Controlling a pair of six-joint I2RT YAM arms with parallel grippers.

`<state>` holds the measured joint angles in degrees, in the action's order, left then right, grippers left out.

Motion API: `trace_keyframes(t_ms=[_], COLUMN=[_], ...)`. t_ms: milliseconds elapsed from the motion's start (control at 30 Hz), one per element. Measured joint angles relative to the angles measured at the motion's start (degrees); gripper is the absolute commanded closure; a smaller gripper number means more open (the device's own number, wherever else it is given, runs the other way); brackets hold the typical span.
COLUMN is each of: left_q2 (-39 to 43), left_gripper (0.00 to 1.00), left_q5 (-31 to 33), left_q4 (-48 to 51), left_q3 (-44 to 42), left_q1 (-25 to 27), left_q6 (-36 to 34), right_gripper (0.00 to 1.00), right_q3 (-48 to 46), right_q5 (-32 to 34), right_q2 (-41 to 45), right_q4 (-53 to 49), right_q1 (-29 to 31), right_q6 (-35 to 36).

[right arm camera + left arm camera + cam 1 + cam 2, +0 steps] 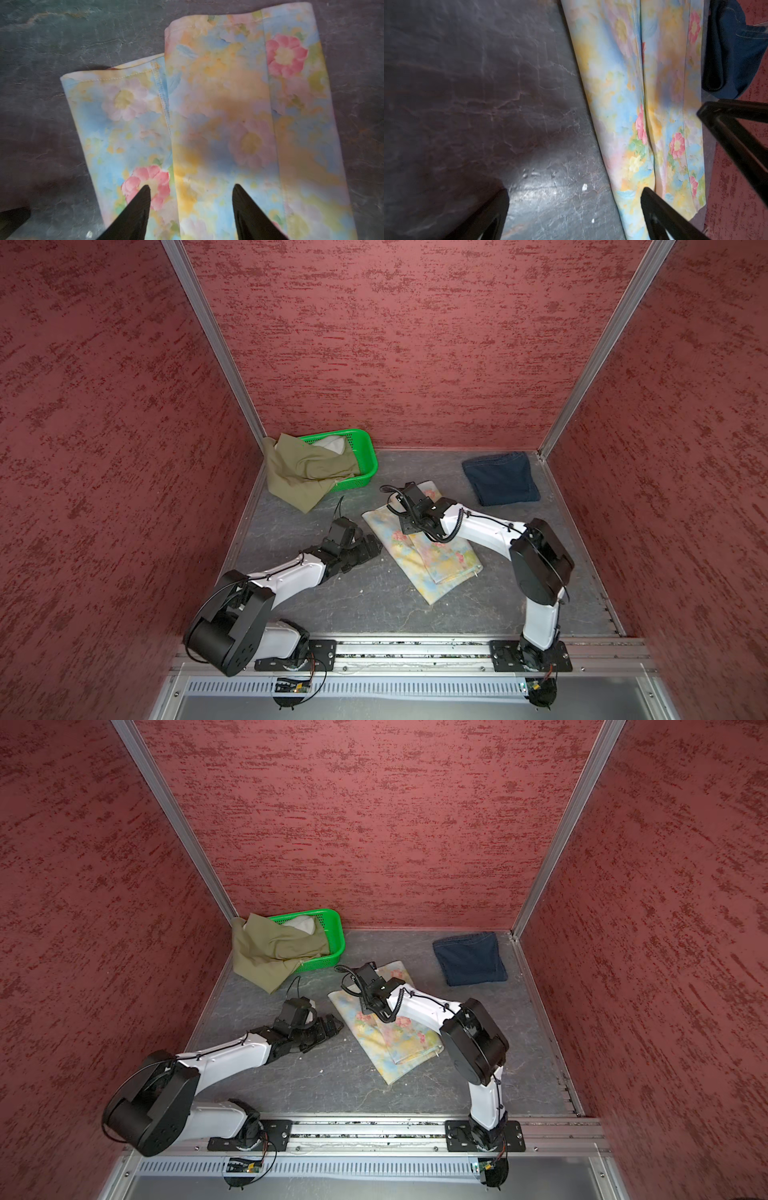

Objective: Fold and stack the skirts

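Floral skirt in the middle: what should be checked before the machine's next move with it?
1. Floral skirt folded: ok.
2. Its folded ends aligned: not ok, one layer stops short of the other.
3. Left end effector free of cloth: ok, open, holding nothing.
4. Right end effector open over the skirt: ok; touching it: cannot tell.
5. Denim skirt folded, free to stack on: ok.
6. Olive skirt folded: not ok, crumpled, hanging from the green basket.
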<state>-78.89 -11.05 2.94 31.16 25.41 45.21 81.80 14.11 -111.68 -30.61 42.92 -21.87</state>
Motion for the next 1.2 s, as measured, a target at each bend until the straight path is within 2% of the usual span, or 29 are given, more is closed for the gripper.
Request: trace_keyframes(t_ms=[233,400,500,667,967,1200], left_q2=[-7.67,-12.04,-13.86,-15.63,-18.08,-20.24], left_gripper=[0.01,0.01,0.01,0.01,0.00,0.00], left_q5=[-0.57,-0.63,-0.46,-0.33,0.94,1.90], left_q4=[-4.50,-8.00,-9.29,-11.45,-15.43,-19.69], left_q3=[5.05,7.91,9.27,9.97,10.73,11.06], left_q1=[-1.92,-1.95,-1.95,-1.97,-1.51,-0.85], left_q6=[-0.26,-0.26,-0.28,-0.28,-0.28,-0.22], right_gripper=[0.45,0.54,0.67,0.98,1.00,1.00], right_q3=[4.48,5.92,5.95,5.70,2.43,0.04], right_q5=[1.81,2.67,3.17,3.15,1.07,-3.43], right_q2=[-7.37,-11.08,-11.89,-11.87,-6.75,2.89], right_q4=[2.29,3.65,4.46,5.31,6.86,7.50], right_q1=[-0.07,-0.24,-0.42,-1.62,-2.54,-2.54], right_q6=[3.34,4.35,4.33,4.35,4.57,4.22])
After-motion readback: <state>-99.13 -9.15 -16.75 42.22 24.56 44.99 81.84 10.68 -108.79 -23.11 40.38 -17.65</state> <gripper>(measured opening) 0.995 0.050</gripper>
